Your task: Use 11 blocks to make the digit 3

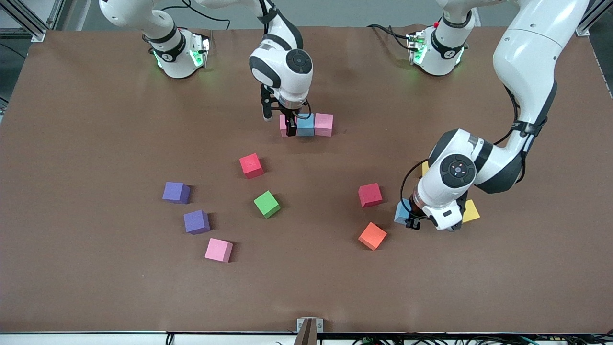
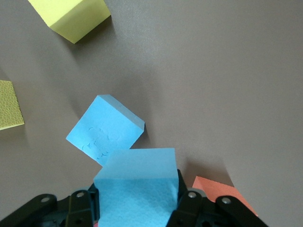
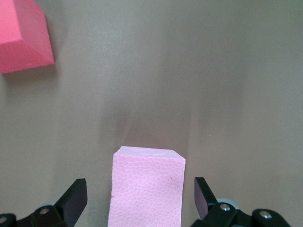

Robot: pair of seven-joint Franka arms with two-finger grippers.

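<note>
Digit 3 so far: one row of three matte foam cubes point(image 1: 306, 125); right claw point(image 1: 290, 125) released around its pink end cube point(image 3: 147, 187), left claw point(image 1: 417, 219) clenched on a light blue foam cube point(image 2: 137, 187), eight to go.

The counter point(image 1: 96, 143) is plain matte brown. On it sit cubes in solid colours: two purple point(image 1: 176, 192) point(image 1: 197, 222), two red point(image 1: 251, 166) point(image 1: 370, 195), one green point(image 1: 266, 203), one orange point(image 1: 372, 235), pink ones point(image 1: 219, 250) point(image 1: 323, 124), light blue ones point(image 1: 305, 125) point(image 2: 105, 129) and yellow ones point(image 1: 471, 211) point(image 2: 71, 16). The arms are white with black joints, and green lights glow at their bases.
</note>
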